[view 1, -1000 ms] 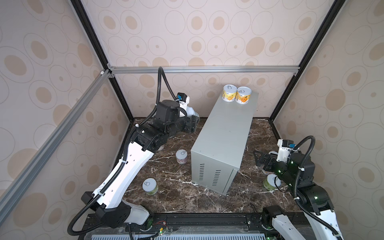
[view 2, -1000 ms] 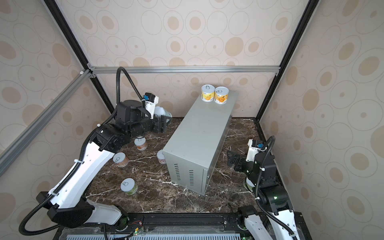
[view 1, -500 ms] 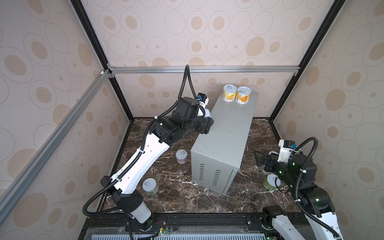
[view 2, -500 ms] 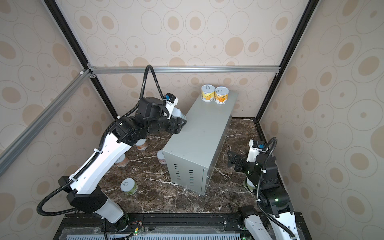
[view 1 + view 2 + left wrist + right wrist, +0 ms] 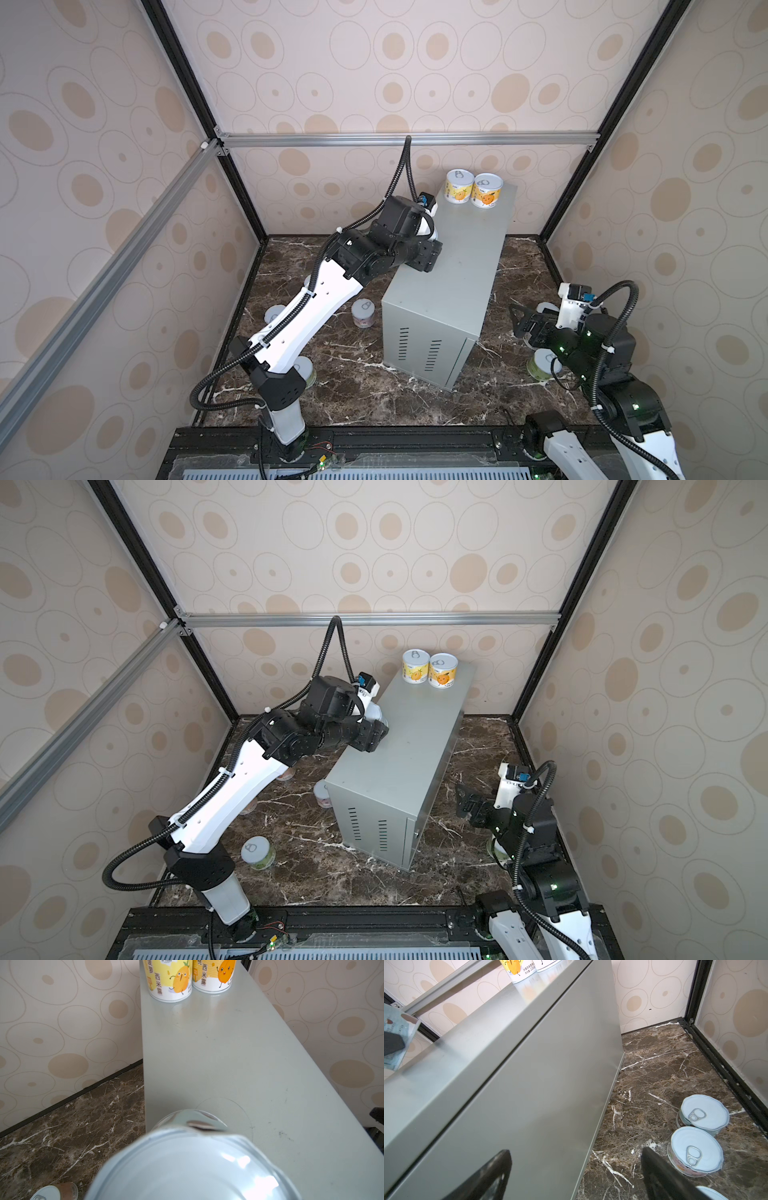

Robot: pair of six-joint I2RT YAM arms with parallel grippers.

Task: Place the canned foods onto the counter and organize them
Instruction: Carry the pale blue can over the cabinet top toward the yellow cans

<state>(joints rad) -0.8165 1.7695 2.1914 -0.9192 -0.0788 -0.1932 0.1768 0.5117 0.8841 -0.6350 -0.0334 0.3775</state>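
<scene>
Step in hand: carry-and-place. The left gripper (image 5: 371, 733) is clamped on a pale-blue can (image 5: 191, 1167), hanging it over the counter (image 5: 465, 270) at the long edge nearest that arm, about midway along the top.
Already up there: two yellow-orange cans (image 5: 459, 192), upright and touching, at the far end of the counter.
Right gripper (image 5: 576, 1152): spread wide and empty, raised beside the counter's side wall, with two floor cans (image 5: 695, 1151) below it on the marble floor (image 5: 664, 1064).
Next move, my read: lower the held can about where it is, near the edge, set it down flat with the lid up, then let go. That edge is the risk.
Hard to make out: the lid fills the left wrist view and hides the fingers. I cannot tell whether the can's base touches the top yet.
Cut off: a third can is clipped at the edge of the right wrist view, and the left arm covers part of the floor in both top views, so the remaining cans cannot be counted.
</scene>
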